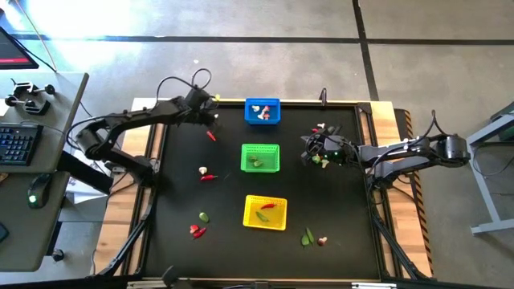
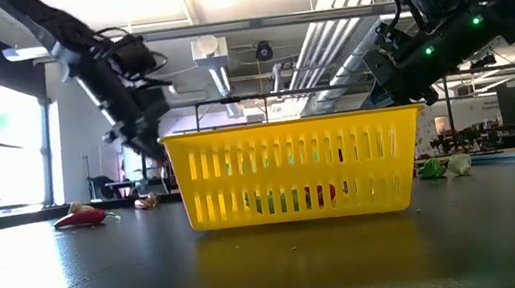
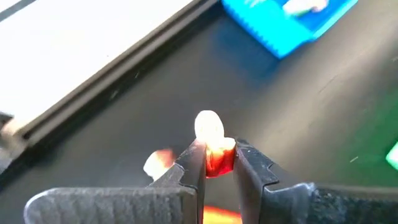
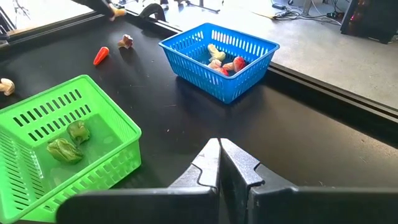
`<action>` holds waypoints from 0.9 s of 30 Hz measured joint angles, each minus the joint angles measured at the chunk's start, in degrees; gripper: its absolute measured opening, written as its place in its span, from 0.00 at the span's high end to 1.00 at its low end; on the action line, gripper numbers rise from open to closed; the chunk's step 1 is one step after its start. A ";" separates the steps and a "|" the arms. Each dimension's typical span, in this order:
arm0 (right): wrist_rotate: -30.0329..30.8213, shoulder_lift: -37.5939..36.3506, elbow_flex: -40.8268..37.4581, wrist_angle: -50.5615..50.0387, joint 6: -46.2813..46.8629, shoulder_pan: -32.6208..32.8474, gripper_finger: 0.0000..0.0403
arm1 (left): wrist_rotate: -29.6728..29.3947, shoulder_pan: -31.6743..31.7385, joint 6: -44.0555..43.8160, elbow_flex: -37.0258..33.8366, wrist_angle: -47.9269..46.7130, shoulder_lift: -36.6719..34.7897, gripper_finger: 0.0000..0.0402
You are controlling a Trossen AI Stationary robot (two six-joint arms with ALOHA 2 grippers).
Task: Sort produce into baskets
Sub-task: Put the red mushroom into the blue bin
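Looking through the left wrist camera, I see the left end effector (image 3: 219,163) pinching a tiny white-capped, red-stemmed toy mushroom (image 3: 211,142) between its two dark fingers, above the black tabletop (image 1: 337,209) near the small blue plastic mesh basket (image 1: 263,111). My right end effector (image 4: 221,167) has its fingers pressed together, holding nothing, beside the green mesh basket (image 1: 260,157), which holds leafy pieces (image 4: 69,143). The yellow mesh basket (image 1: 265,212) sits nearest the front edge.

Plastic mesh baskets (image 4: 219,59); matt black table (image 1: 337,209)
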 joint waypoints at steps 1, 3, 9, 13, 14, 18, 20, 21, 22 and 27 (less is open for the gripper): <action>0.00 0.01 0.00 -0.01 0.00 0.00 1.00 | 0.07 -0.75 0.00 1.25 0.26 1.01 0.90; 0.00 0.01 0.02 -0.02 0.00 0.00 1.00 | 0.72 -2.10 0.48 4.02 0.71 3.63 0.90; 0.00 0.01 0.02 0.00 0.01 0.00 1.00 | 2.67 -4.98 4.78 15.03 0.96 13.34 0.90; 0.00 0.01 0.02 -0.01 0.37 0.00 1.00 | 2.71 -6.20 7.39 22.27 -0.64 19.11 0.90; 0.00 0.01 0.02 -0.01 0.48 0.00 1.00 | 2.71 -6.50 7.98 23.74 -1.04 20.34 0.90; 0.00 0.01 0.02 -0.02 0.49 -0.02 1.00 | 2.71 -7.26 9.78 28.45 -1.76 25.03 0.90; 0.00 0.01 0.02 -0.02 0.46 -0.02 1.00 | 2.76 -7.43 10.14 30.20 -2.15 27.17 0.90; 0.00 0.01 0.02 -0.02 0.46 -0.02 1.00 | 2.77 -7.45 10.14 31.01 -2.11 28.12 0.90; 0.00 0.01 0.02 -0.02 0.46 0.00 1.00 | 2.77 -7.45 10.14 31.66 -2.01 28.98 0.90; 0.00 0.01 0.02 -0.07 0.46 -0.01 1.00 | 2.73 -7.43 10.14 32.91 -1.59 31.40 0.89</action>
